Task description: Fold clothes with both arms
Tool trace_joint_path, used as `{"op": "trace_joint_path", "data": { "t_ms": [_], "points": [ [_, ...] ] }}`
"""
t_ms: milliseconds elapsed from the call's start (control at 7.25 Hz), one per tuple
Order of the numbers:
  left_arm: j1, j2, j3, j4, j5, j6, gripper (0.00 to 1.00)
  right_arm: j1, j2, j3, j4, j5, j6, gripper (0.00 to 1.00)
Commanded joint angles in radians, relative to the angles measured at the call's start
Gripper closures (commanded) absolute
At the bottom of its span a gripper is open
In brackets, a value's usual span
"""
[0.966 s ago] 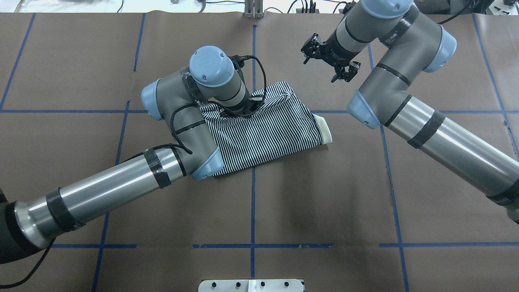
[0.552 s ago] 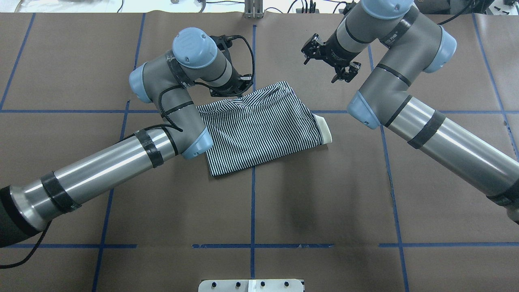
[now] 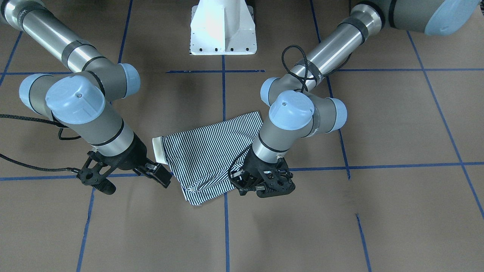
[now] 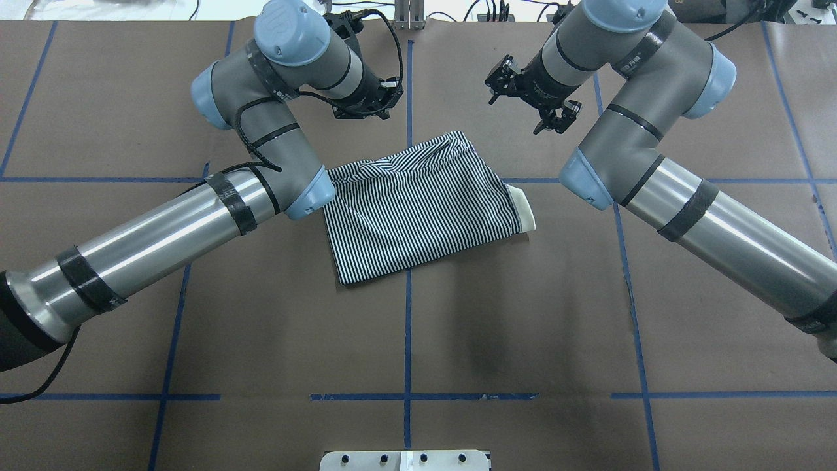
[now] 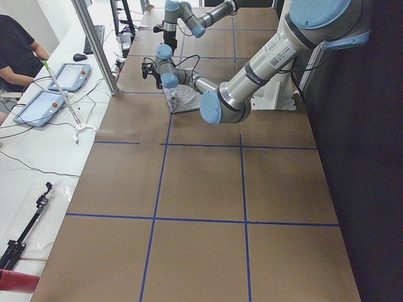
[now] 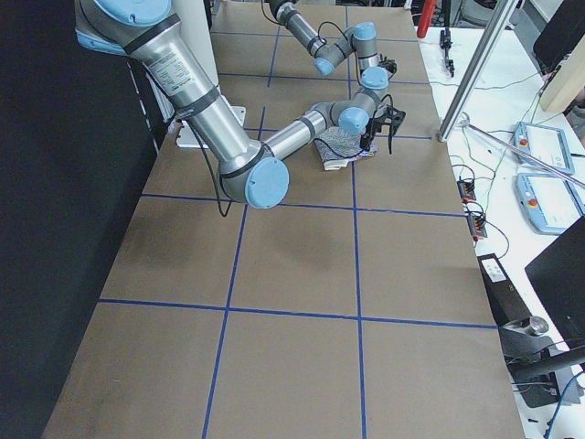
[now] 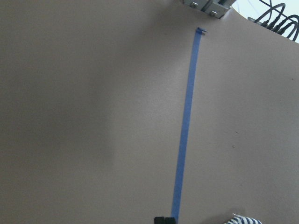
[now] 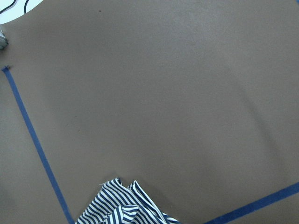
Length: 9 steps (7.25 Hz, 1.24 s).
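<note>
I'm judging the folding as nearly finished. The shirt (image 4: 425, 209) is lying as a compact striped packet on the tabletop (image 4: 523, 314), in the half toward the far edge and about midway between the ends, with its collar (image 4: 527, 210) poking out on the robot's right. I'm guessing what's left is flattening the rumpled ridge (image 4: 405, 163) along the far side, or one more fold. The right gripper (image 4: 521, 103) is hovering beyond the packet's far right corner, jaws spread wide and touching nothing. The left gripper (image 4: 366, 101) is hanging off the far left corner, clear of the cloth and carrying nothing, and its jaws are shut.
</note>
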Motion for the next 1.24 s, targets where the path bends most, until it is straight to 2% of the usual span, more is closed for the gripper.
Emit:
{"op": "trace_joint_path", "data": {
  "t_ms": [0,138,414,828,966,1103],
  "points": [
    [0.051,0.171,-0.271,0.121,-0.035,-0.029,1.00,0.000,0.000,0.000,0.000,0.000,-0.001,0.00],
    [0.067,0.202,-0.300,0.122,-0.033,-0.038,1.00,-0.002,-0.003,0.000,0.000,-0.001,-0.002,0.00],
    [0.145,0.210,-0.287,0.122,0.023,-0.051,1.00,-0.003,-0.003,0.000,0.000,-0.001,-0.002,0.00],
    [0.125,0.201,-0.239,0.104,0.068,-0.004,1.00,-0.005,-0.004,0.000,0.000,-0.005,-0.002,0.00],
    [0.087,0.184,-0.206,0.090,0.066,0.006,1.00,-0.007,-0.009,0.000,0.000,-0.005,-0.002,0.00],
    [0.063,0.163,-0.122,-0.001,0.068,0.009,1.00,-0.010,-0.015,-0.002,0.002,-0.006,0.000,0.00]
  ]
}}
